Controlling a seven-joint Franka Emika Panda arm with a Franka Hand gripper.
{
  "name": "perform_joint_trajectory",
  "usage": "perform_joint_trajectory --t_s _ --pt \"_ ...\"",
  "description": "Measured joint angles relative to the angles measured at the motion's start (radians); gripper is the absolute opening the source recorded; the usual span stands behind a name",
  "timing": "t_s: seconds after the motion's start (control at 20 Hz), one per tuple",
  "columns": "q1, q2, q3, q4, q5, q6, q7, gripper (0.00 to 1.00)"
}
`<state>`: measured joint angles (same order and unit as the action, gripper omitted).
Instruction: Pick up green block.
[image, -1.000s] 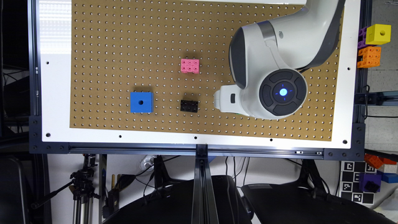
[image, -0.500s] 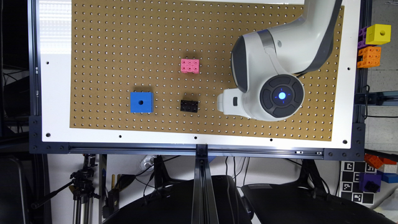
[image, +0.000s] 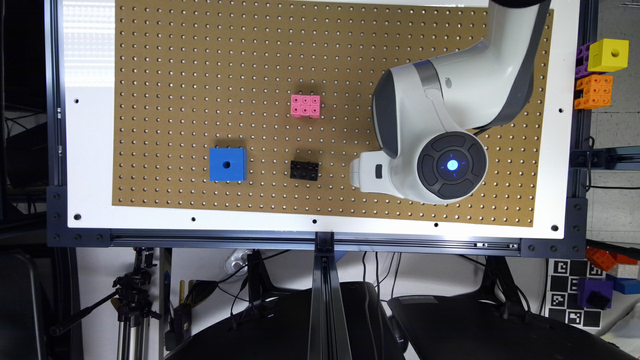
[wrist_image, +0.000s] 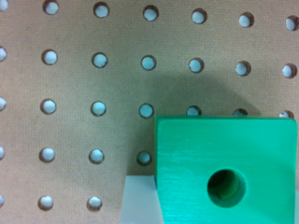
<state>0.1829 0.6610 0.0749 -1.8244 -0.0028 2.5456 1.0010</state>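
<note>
We identify this place as a robotics laboratory or test cell. The work surface is a brown pegboard with a regular grid of holes, set in a white panel and carried on a dark aluminium extrusion frame. A white industrial robot arm with a lit blue indicator stands over the board. We see a camera tripod and loose cabling below the frame, a printed fiducial marker sheet at the exterior view's right, and stacks of coloured building blocks kept beside the frame. Two dark chair backs stand in front.
</note>
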Motion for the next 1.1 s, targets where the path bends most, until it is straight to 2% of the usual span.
perform_joint_trajectory --t_s 0.3,0.5,1.1 --pt "0.000 0.000 0.000 0.000 0.0000 0.000 0.000 0.00" --pt "-0.001 -0.005 -0.002 0.000 0.0000 -0.015 0.000 0.00" --pt "-0.002 -0.134 -0.003 0.000 0.0000 -0.157 0.001 0.00"
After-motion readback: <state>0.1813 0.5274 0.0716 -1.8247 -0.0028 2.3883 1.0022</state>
